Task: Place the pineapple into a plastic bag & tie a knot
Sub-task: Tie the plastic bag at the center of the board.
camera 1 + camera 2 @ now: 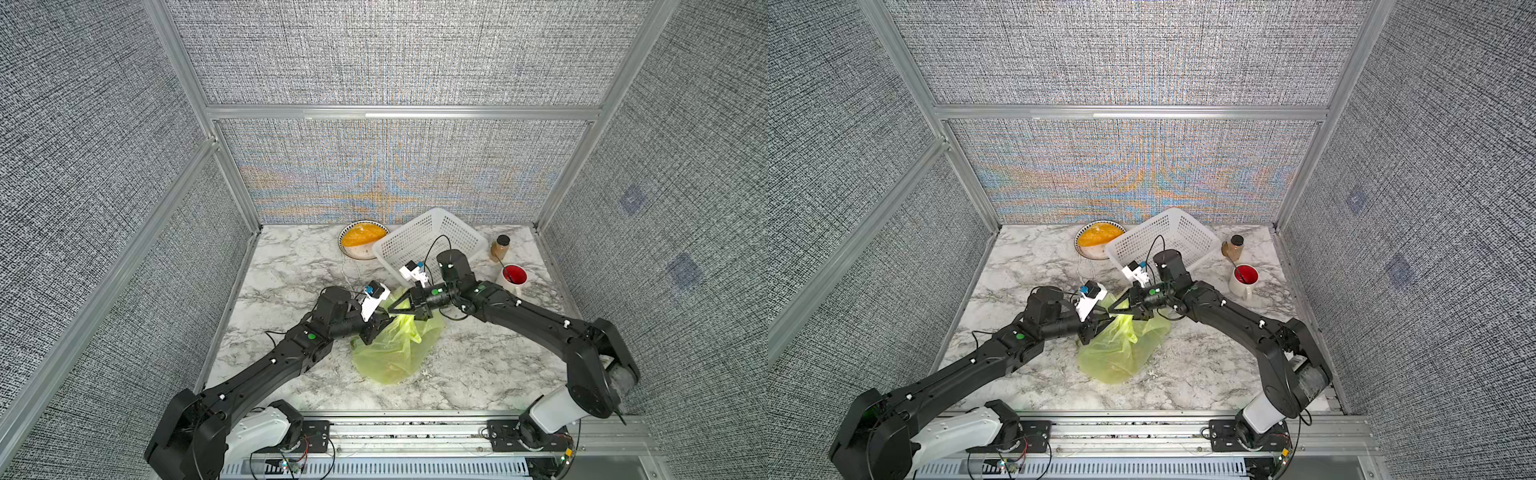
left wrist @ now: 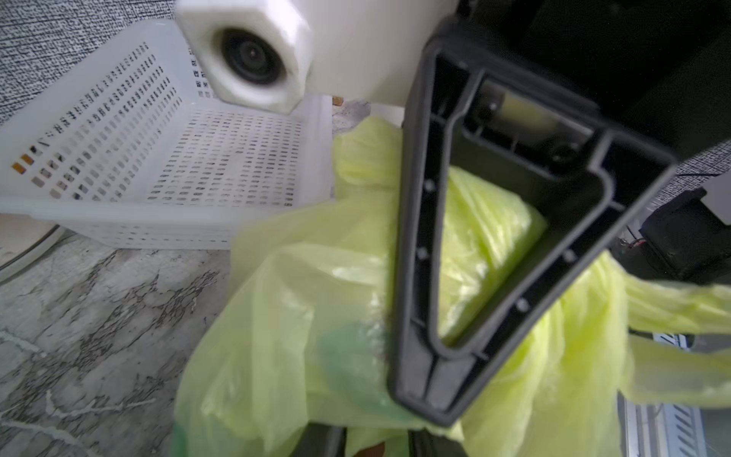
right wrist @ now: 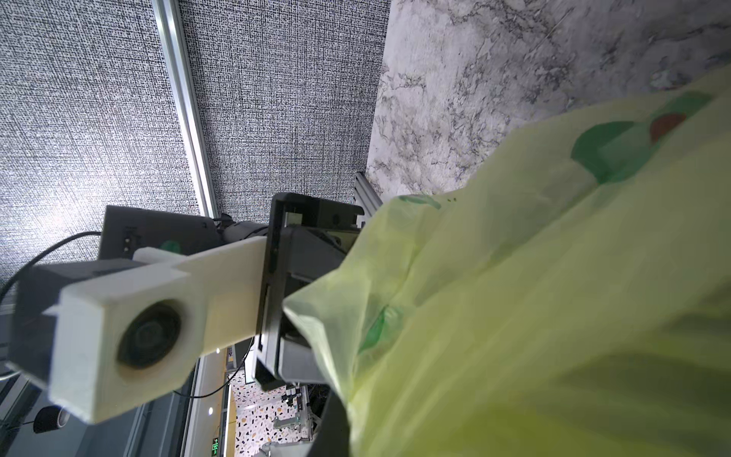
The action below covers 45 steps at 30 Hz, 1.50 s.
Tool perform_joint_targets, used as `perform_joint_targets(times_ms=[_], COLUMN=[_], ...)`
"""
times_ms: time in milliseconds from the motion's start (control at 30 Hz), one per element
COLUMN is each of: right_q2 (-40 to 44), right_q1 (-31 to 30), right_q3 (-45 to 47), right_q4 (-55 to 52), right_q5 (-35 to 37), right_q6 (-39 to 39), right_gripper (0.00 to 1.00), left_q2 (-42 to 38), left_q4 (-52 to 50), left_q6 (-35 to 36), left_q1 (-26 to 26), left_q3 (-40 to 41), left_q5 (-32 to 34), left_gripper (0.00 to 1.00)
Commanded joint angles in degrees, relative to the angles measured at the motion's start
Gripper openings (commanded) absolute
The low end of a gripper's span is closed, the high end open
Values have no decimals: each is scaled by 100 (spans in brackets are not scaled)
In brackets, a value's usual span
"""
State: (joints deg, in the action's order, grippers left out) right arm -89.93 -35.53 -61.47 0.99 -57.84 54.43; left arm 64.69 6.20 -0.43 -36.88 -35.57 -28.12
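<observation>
Just one plastic bag (image 1: 390,357), one basket (image 1: 415,243), one mug (image 1: 508,287) appear.

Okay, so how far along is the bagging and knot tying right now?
Apparently done: the plastic bag bulges on the table as if loaded, though the pineapple is not clearly visible. In hand: the shut right pincer and the left pincer meet at the bag's top. Remaining: its handle strips hang loose, so no knot yet.
</observation>
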Motion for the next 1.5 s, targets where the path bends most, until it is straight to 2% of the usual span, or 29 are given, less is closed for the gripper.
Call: perform_joint_targets(times_ms=[0, 167, 300, 467, 633, 667, 733, 967, 1200, 1467], right_q2=[6, -69, -80, -21, -20, -18, 18, 538, 1170, 1374], right_q1=[-24, -24, -24, -14, 19, 26, 91, 401, 114, -407], right_q3=[51, 17, 34, 115, 89, 61, -15, -386, -580, -541], right_q4=[490, 668, 764, 744, 702, 629, 341, -1768, -3577, -4024], right_q5=[-192, -192, -253, -228, -121, -85, 48, 997, 2004, 2164], right_q6=[138, 403, 468, 463, 422, 365, 226, -1205, -2034, -1942], right_gripper=[0, 1, 1, 1, 1, 2, 14, 54, 57, 51], left_q2=[-1, -151, -201, -204, -269, -280, -306, -276, -233, -290], left_q4=[576, 628, 633, 672, 568, 535, 452, 154, 16, -235], left_q6=[-34, -54, -29, 12, 43, 43, 43, 137, 185, 253], left_q1=[-12, -25, -29, -29, -29, -28, -34, -29, -29, -29], left_q3=[34, 155, 191, 149, 121, 113, 105, 7, -73, -149], left_q5=[-444, -463, -290, -53, -146, -174, -169, -113, -185, -219], left_gripper=[35, 45, 47, 27, 3, 0, 0, 0, 0, 0])
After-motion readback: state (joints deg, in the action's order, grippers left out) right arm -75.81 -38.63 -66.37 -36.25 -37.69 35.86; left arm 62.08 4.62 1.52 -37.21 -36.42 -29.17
